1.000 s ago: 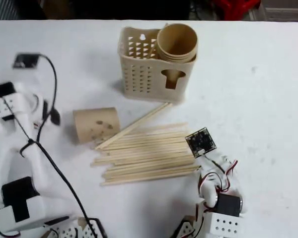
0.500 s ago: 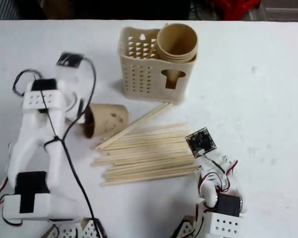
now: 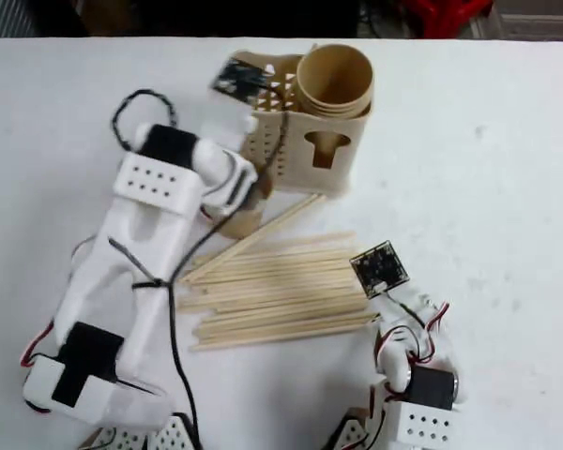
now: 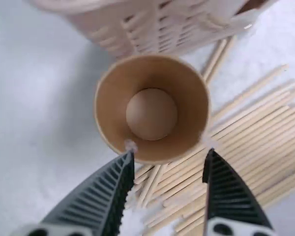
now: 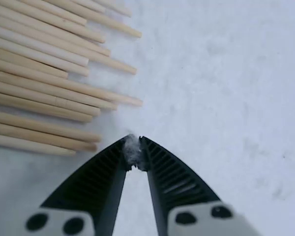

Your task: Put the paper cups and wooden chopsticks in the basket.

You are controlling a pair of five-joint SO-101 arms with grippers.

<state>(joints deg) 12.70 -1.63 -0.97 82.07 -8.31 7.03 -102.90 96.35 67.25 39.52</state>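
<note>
Basket stood at about 12 o'clock on the white table, with a stack of paper cups upright in its 3 o'clock end. Wooden chopsticks lay flat in a loose bundle at 6 o'clock from the basket, one stick slanting up toward its base. A loose paper cup stood upright between the basket and the bundle, its open mouth facing up toward the left gripper. That gripper was spread wide, one finger just beside the cup's rim and the other over the sticks, and it gripped nothing. The left arm stretched from 7 o'clock toward the basket. The right gripper had its tips pressed together, with nothing between them, over bare table just beyond the bundle's 3 o'clock end.
</note>
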